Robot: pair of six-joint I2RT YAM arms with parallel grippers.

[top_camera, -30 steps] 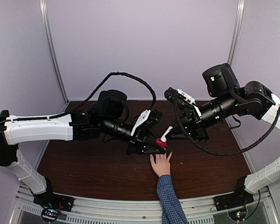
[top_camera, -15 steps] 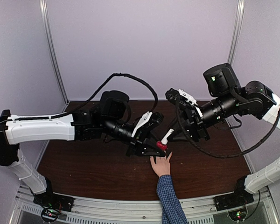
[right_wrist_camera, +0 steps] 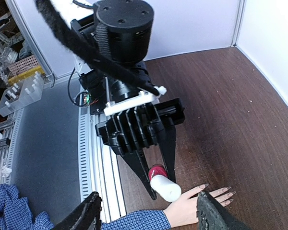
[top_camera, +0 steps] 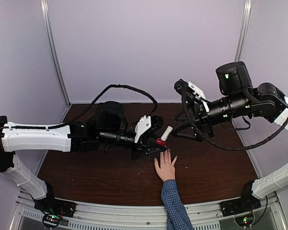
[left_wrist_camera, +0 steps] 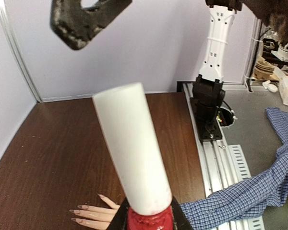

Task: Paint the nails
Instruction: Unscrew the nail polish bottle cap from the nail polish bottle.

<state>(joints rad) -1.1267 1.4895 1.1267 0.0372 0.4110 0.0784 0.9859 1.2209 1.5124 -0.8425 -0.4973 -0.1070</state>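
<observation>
The left arm reaches low across the dark wooden table (top_camera: 86, 167), its left pincer (top_camera: 156, 143) clenched on a small red polish bottle (top_camera: 161, 142) whose long white cap (top_camera: 166, 132) tilts up towards the right arm. The right arm comes in higher from the far side, wrist bent, and the right pincer (top_camera: 178, 130) hangs released just beyond the cap, jaws spread wide with nothing between them.

Just nearer than the left pincer a bare hand (top_camera: 166, 168) lies flat, palm down, fingers fanned, a blue checked sleeve (top_camera: 174, 208) trailing back to the table's near edge.

Only the wrist views show the nails (left_wrist_camera: 81, 213): long, pointed and glossy, in a muted brownish tone, lying below and to one side of the bottle. The left wrist view shows the cap as a smooth matte cylinder above the bottle's ridged red neck. The right wrist view shows the left pincer's ribbed black housing and tapering fingers (right_wrist_camera: 167, 148).
</observation>
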